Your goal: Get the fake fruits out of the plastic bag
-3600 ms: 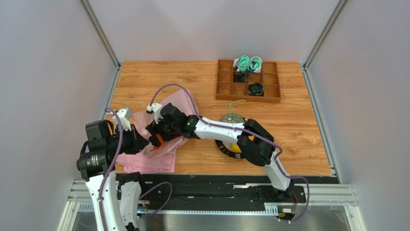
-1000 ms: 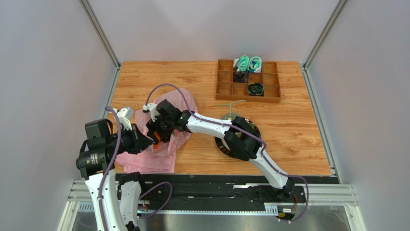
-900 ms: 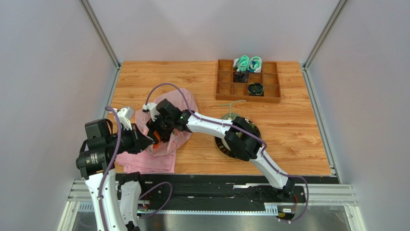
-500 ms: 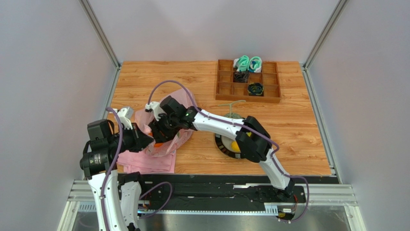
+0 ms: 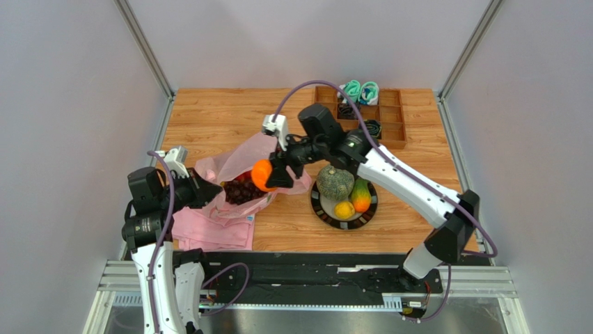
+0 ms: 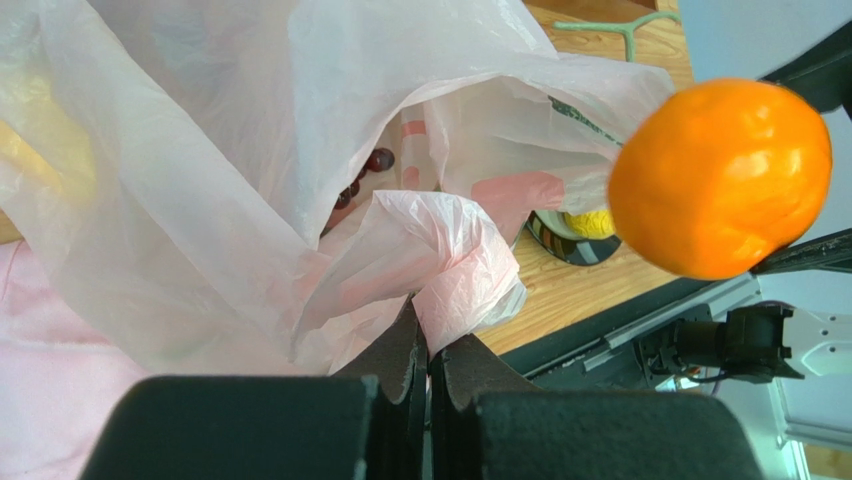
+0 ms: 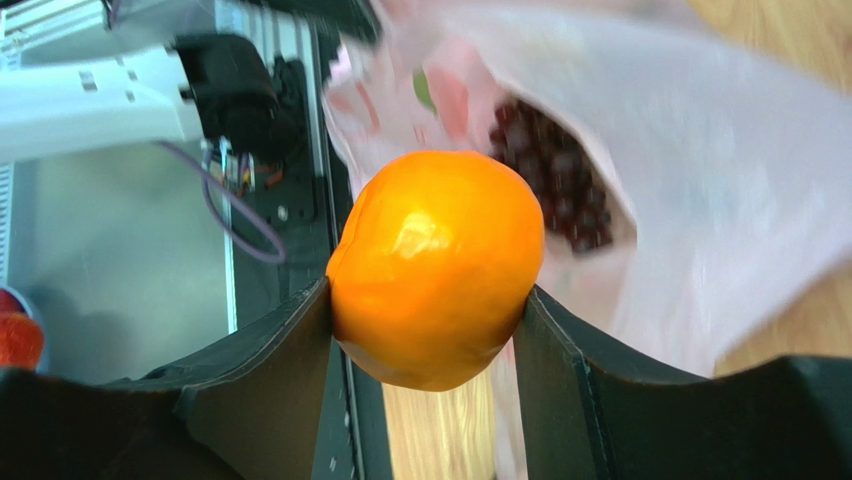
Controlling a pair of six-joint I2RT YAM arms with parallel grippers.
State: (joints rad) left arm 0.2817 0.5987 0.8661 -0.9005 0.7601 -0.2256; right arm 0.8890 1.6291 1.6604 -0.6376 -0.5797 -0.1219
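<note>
We hold the orange [image 7: 435,265] in the right gripper [image 7: 425,330], just outside the plastic bag [image 5: 240,156]; left gripper [image 6: 430,345] pinches its rim. On plate [image 5: 317,209]: melon [image 5: 335,182], lemon [image 5: 344,209]; grapes [image 5: 241,191], poss. more, left inside.

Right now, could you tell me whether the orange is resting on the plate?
No, the right gripper holds the orange in the air beside the bag, away from the plate.
</note>
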